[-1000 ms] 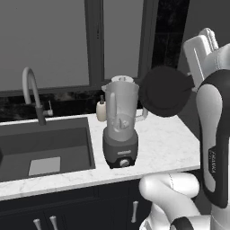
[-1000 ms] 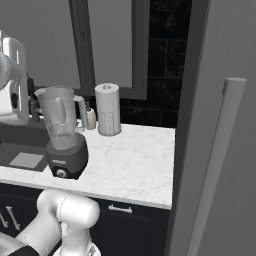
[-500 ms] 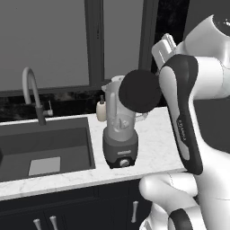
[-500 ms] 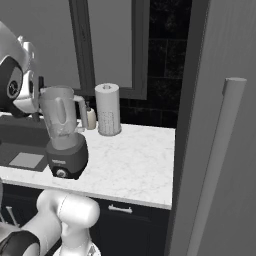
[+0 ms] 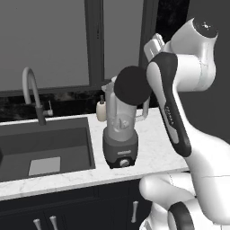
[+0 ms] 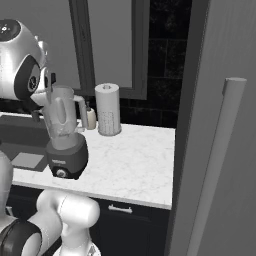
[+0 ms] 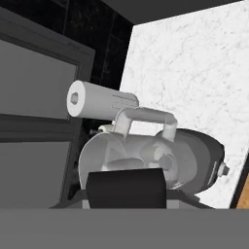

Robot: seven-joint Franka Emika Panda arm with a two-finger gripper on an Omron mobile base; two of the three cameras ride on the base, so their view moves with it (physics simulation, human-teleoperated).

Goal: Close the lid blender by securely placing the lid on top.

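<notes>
Hand view has the gripper (image 7: 126, 194) clamped on the lid (image 7: 126, 188) just short of the blender (image 7: 146, 158) mouth, so next it needs centring and lowering flat.

Glossy white arm (image 5: 197, 148), dark joints

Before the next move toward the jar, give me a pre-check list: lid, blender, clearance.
1. Lid in the grasp: ok; in the hand view it sits right at the gripper, and in the base views it moves with the arm.
2. Blender upright on the counter: ok, base flat, jar vertical.
3. Jar mouth open and unobstructed: ok; the hand view looks into an empty jar.
4. Lid seated on the jar: not ok; it is off the rim, not on it.
5. Lid lined up with the mouth: not ok; the lid looks edge-on rather than flat over the opening.
6. Nearby items clear: ok; paper towel roll and soap bottle stand apart behind the blender.
</notes>
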